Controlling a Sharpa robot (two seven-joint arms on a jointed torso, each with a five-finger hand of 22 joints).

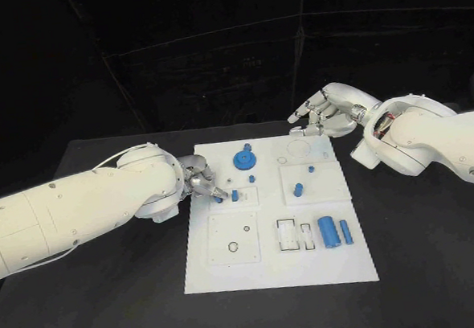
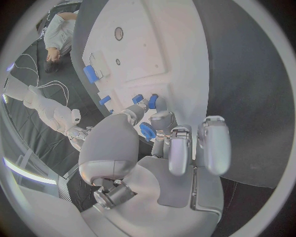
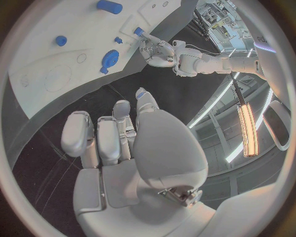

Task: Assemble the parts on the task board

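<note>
Two robot hands over table. Left robot hand (image 1: 201, 180) at board's left edge, fingers just above small blue part (image 2: 147, 131) on white board (image 1: 262, 268). Right robot hand (image 1: 322, 113) empty, fingers half-curled, off board's far right corner. Risk: part slips from thin pinch or enters hole tilted, jams. No readable writing.

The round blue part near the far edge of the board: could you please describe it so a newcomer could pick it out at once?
Start at the white task board in the middle of the black table and look to its far edge. Left of centre there lies a round blue part, disc-shaped with a small stub on top. It is the widest blue piece; its neighbours nearby are small pegs.
</note>
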